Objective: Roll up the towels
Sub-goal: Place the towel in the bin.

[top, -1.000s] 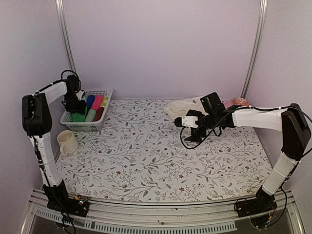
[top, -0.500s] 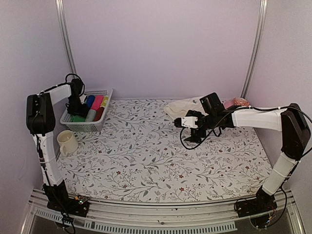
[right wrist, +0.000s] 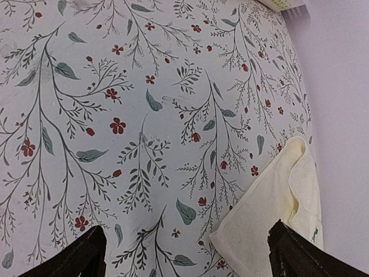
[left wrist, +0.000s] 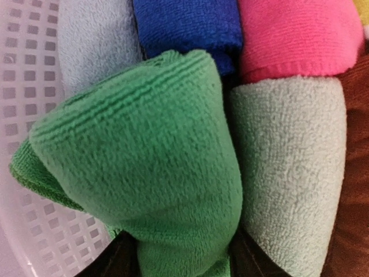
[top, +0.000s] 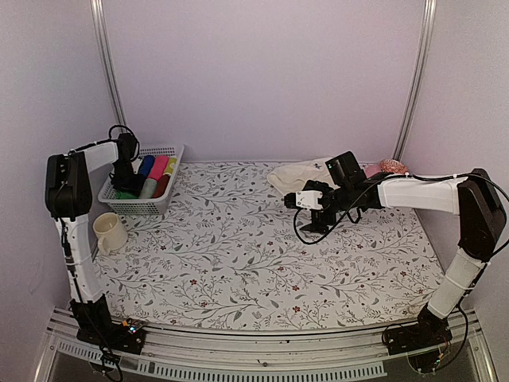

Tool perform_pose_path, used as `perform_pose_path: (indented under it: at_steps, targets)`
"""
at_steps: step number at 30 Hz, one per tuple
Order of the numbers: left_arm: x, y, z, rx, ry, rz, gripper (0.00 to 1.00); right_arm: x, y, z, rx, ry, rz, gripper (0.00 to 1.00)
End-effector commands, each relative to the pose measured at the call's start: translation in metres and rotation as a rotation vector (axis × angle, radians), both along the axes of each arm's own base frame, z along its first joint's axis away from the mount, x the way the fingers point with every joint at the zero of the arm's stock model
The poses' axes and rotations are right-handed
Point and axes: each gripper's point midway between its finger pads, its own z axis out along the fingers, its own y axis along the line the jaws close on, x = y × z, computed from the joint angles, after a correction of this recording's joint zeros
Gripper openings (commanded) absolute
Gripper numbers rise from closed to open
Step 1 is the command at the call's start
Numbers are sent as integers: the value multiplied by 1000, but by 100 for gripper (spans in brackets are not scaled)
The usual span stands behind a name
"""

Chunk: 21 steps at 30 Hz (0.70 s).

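Note:
The green towel [left wrist: 144, 150] is rolled into a short cylinder and lies in the white basket [left wrist: 29, 69] against the other rolls. My left gripper [left wrist: 184, 261] reaches down into the basket [top: 163, 205], its dark fingers [left wrist: 112, 262] pressed on both sides of the roll's near end; only a green sliver [top: 124, 194] shows from above. The cream-white towel [top: 301, 173] lies loosely crumpled at the back of the table. My right gripper [right wrist: 187, 254] hangs open over the tablecloth, and a corner of the cream towel [right wrist: 277, 213] reaches in by its right finger [right wrist: 302, 257].
The basket also holds blue [left wrist: 187, 26], pink [left wrist: 297, 34], pale grey-green [left wrist: 291, 167] and dark red [left wrist: 353, 173] rolls. A cream mug [top: 109, 232] stands in front of the basket. A pink dish [top: 390, 166] sits at the back right, behind the right arm.
My left gripper has moved down in the basket onto the green roll, and its jaws have narrowed a little. The right arm has not moved.

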Motion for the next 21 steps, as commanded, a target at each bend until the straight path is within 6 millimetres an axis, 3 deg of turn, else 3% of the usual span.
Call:
perform_pose_path:
  at_steps: [1, 4, 7, 15, 21]
  targets:
    - [-6, 1, -25, -41, 51, -6, 48, 1, 3, 0, -3, 7, -3, 99]
    - [-7, -2, -28, -103, 52, -19, 41, 1, 3, -1, -5, 10, -4, 99]
    - [-10, -12, -27, -202, 48, -59, 40, 1, 3, -3, -6, 14, -3, 99]
    - [-19, -44, 3, -453, -12, -183, 41, -1, 3, -4, -5, 22, 2, 99]
    - [-31, -52, 2, -582, 4, -174, 46, -1, 4, -2, 0, 22, 6, 99]
